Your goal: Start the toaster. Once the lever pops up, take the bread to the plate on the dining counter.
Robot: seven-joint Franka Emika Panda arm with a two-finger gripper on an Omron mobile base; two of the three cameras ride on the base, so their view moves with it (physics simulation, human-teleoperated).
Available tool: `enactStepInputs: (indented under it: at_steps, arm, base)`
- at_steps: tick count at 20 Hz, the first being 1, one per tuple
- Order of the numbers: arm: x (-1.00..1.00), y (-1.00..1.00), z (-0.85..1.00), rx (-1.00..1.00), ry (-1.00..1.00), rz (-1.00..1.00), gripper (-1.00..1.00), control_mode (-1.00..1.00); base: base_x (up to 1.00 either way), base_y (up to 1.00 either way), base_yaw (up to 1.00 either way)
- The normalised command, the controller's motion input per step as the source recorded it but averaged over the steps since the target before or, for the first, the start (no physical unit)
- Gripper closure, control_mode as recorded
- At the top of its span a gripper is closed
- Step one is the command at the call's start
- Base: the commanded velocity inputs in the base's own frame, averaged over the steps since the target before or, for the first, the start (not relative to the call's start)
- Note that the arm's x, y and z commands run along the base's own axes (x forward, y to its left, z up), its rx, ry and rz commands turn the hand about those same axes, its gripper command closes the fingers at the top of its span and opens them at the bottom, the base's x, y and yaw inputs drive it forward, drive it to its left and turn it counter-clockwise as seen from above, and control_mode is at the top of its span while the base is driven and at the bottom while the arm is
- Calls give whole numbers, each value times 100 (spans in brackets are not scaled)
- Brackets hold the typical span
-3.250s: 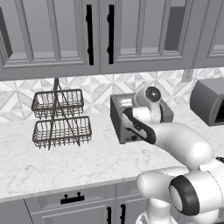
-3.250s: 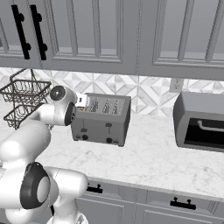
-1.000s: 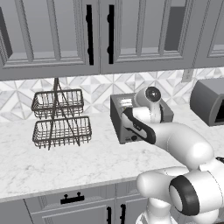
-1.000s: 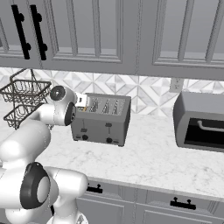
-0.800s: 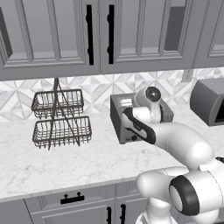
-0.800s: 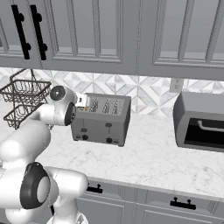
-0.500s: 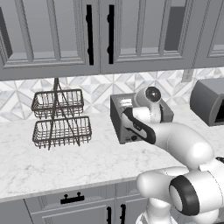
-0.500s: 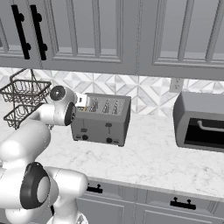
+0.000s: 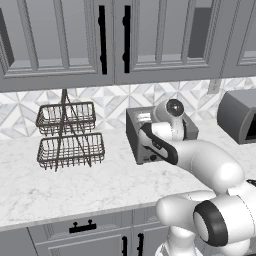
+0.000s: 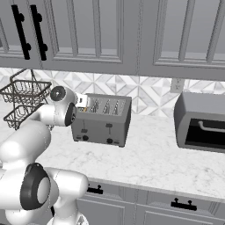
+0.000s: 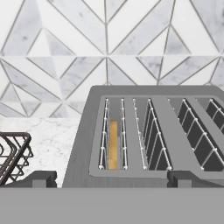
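In the left base view, your arm reaches from 4 o'clock up to the toaster (image 9: 145, 135), which stands on the marble worktop (image 9: 75, 185) near the centre, with a two-tier wire basket (image 9: 70, 135) well apart at 9 o'clock. The hand covers the toaster's top, so you cannot read the jaws here.

In the right base view, the toaster (image 10: 103, 121) sits left of centre, and the darker rounded appliance (image 10: 202, 121) stands at 3 o'clock. Your hand hangs at the toaster's left end, level with its top.

In the hand view, the gripper (image 11: 109, 179) hovers over the slots with its fingertips (image 11: 41, 178) spread wide, holding nothing. The bread (image 11: 113, 144) sits low in the leftmost slot, at about 6 o'clock from centre, only its tan edge showing.

You seem to be waiting for the bread to pop up: the bread is still in its slot, and the left lever is down. The carry to the plate remains.
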Motion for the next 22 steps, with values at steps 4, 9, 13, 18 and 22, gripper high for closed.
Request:
enactStepInputs:
  at_steps: [4,9,13,18,22]
  arm:
    - [0,0,0,0,0,0,-100,-100]
    - [0,0,0,0,0,0,-100,-100]
    - [0,0,0,0,0,0,-100,-100]
    - [0,0,0,0,0,0,-100,-100]
    - [0,0,0,0,0,0,-100,-100]
  base:
    - [0,0,0]
    - [0,0,0]
    - [0,0,0]
    - [0,0,0]
    - [0,0,0]
